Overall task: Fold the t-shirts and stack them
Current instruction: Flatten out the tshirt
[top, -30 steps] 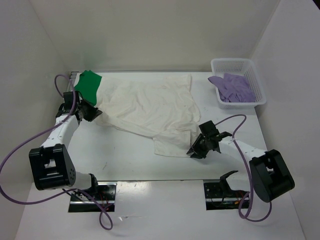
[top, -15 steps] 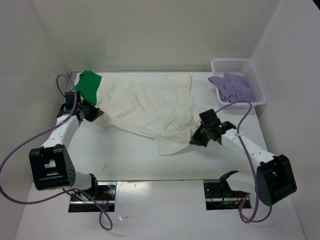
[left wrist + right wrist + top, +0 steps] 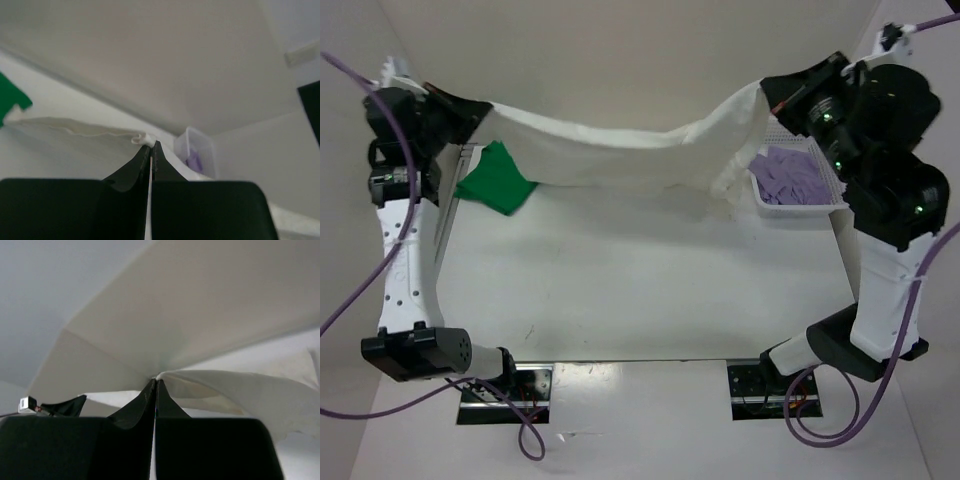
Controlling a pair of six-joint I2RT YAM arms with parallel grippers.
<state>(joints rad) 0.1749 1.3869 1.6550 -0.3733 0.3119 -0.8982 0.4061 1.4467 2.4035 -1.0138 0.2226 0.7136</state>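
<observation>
Three pale walls (image 3: 620, 60) box in the white bench (image 3: 650, 290). Left tool (image 3: 151, 146) and right tool (image 3: 154, 382), both pressed together, pinch the white t-shirt (image 3: 620, 150) stretched aloft between them. Beneath, the green t-shirt (image 3: 498, 180) lies far-left; the lavender t-shirt (image 3: 792, 175) fills the basket (image 3: 800, 208), partly hidden by hanging cloth.

Plain creamy white t-shirt (image 3: 620, 150), no print at all. Bright green t-shirt (image 3: 498, 182), one colour all over. Pale purple t-shirt (image 3: 788, 175), plain too. White basket (image 3: 800, 208). White table (image 3: 640, 290) with a few tiny dark specks. Black left gripper (image 3: 151, 146) and black right gripper (image 3: 155, 382). White left arm (image 3: 402, 260) and white right arm (image 3: 885, 290), both black at the joints. Purple cables (image 3: 527, 432). Off-white walls (image 3: 620, 60), plain, no pattern.
</observation>
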